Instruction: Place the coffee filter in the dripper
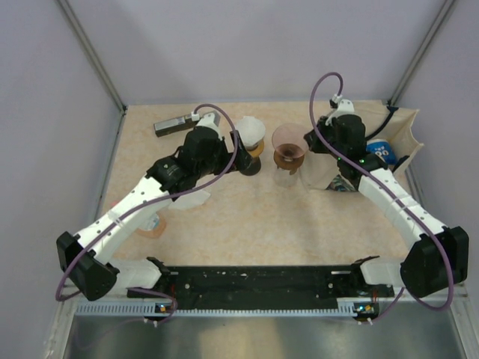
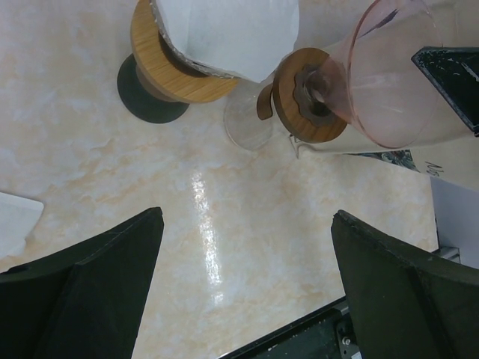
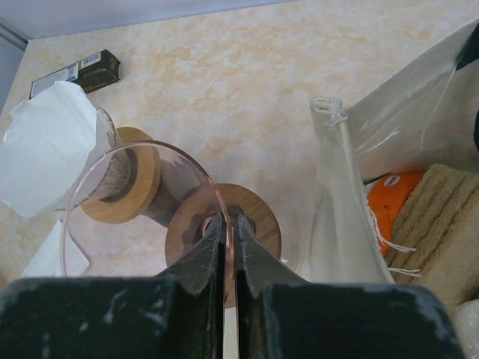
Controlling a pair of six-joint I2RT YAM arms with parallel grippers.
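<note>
Beyond the open left tool, coffee filter apart, right tool clamped on dripper rim

Left arm and right arm — white shells, black joints and bases. A purple cable loops back behind each pair of black fingers — flecked white.

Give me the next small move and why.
Probably advance the open left tool toward the white filter and pinch its edge. The filter sits in the wooden stand, while the right tool clamps the rim of the empty pink dripper.
</note>
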